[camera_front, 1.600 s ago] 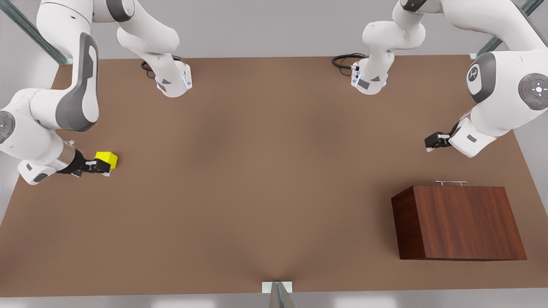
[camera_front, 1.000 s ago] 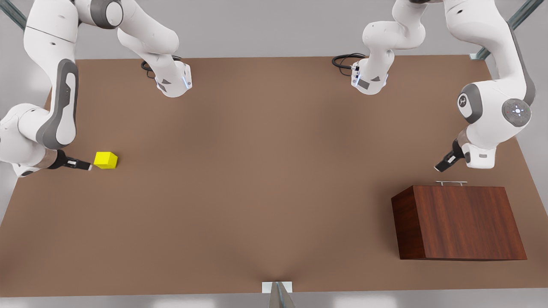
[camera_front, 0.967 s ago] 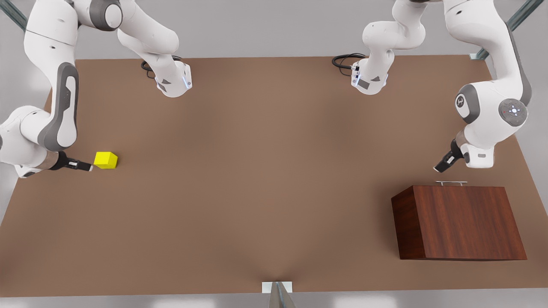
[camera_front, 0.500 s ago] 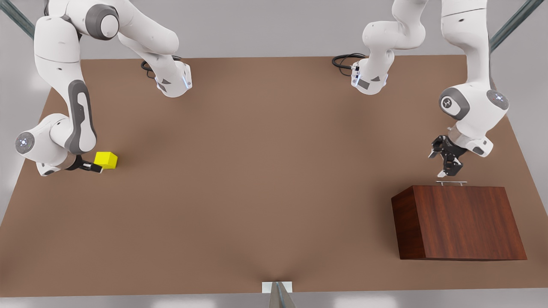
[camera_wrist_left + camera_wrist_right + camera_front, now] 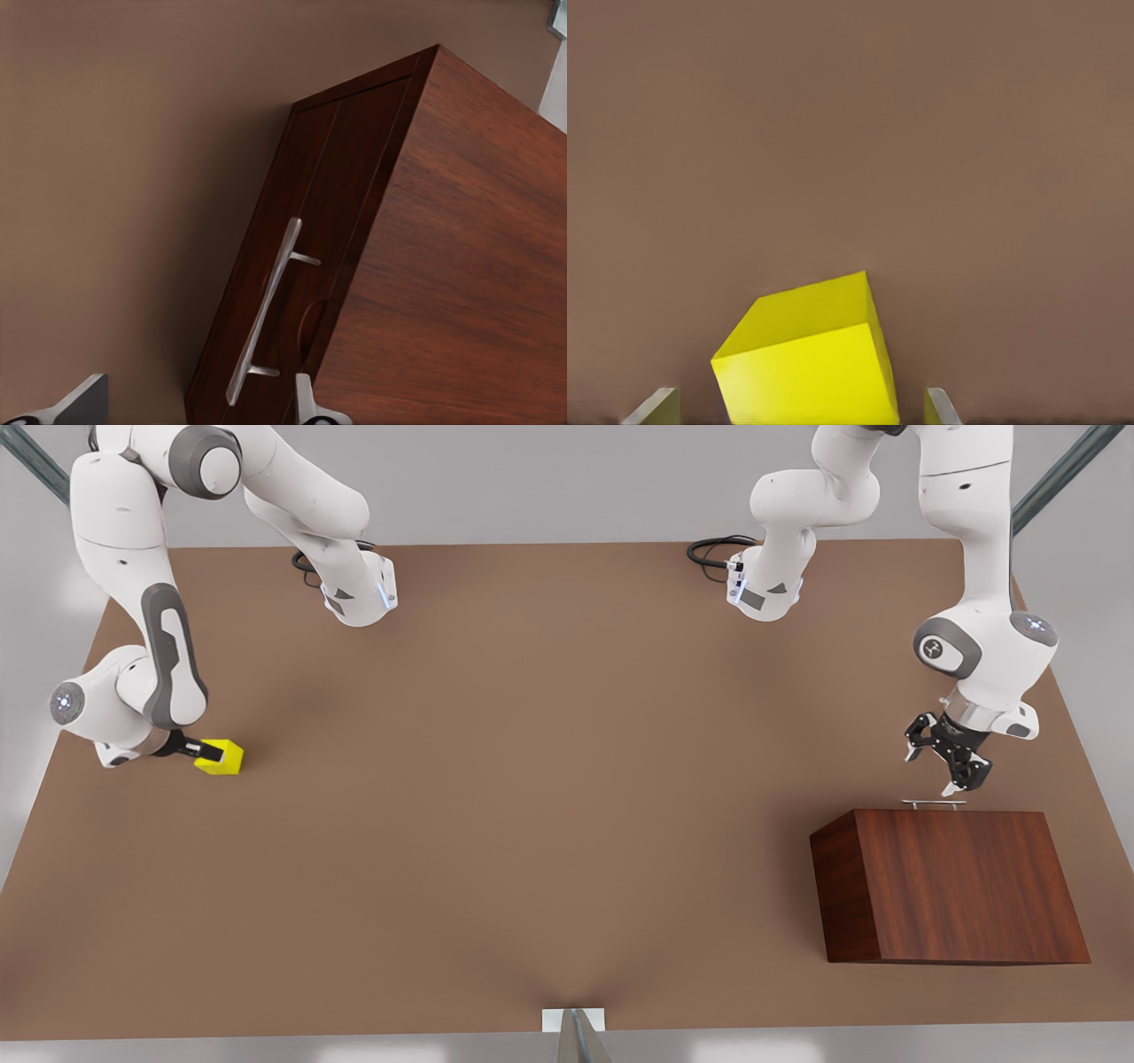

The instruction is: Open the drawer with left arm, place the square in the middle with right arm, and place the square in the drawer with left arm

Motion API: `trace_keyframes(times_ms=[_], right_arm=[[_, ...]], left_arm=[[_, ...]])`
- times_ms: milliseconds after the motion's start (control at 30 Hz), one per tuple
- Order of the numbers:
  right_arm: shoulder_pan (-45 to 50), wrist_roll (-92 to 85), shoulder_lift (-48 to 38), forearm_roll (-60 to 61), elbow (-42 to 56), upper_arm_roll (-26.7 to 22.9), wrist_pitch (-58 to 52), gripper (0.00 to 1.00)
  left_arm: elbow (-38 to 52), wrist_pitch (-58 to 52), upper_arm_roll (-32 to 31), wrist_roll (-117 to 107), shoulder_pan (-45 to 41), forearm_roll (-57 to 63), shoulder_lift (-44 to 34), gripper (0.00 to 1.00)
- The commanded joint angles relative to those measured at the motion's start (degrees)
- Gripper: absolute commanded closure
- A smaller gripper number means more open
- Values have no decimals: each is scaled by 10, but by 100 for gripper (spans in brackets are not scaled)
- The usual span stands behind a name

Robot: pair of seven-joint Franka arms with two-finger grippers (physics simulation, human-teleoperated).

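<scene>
Now the left gripper hangs just above and behind the cabinet, which sits at the front view's right, near the table's front edge. Its fingers are spread wide and hold nothing; in the left wrist view the two pale fingertips stand to either side of the handle without touching it. The drawer is shut, flush with the cabinet's face. That face is turned toward the back of the table, toward the arm bases, and the thin silver bar handle runs level along it, its long axis going from the front view's left to its right.

Over at the front view's left, the right gripper is down at the square, which rests on the table close to the left edge, well apart from the cabinet. In the right wrist view the square lies between the open fingertips, a gap showing on each side, so the fingers are around it but not clamped. The yellow cube sits flat, turned a little so one vertical edge points toward that camera's side rather than squarely at the fingers. The middle of the tabletop lies between the two arms.
</scene>
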Motion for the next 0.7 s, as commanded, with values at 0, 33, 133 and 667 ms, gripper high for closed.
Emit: trace_keyframes(times_ms=[0,33,133,667], right_arm=[[1,-25,-3,1,-6,2,6,0],[1,-25,-3,1,-11,2,10,0],[-6,-43,-7,1,-20,1,15,0],[-13,-56,26,1,-21,1,69,0]], left_arm=[[0,6,1,49,-12,0,1,0],[-1,3,1,76,-11,0,1,0],[-7,2,1,118,-11,0,1,0],[-5,2,15,279,5,-5,19,0]])
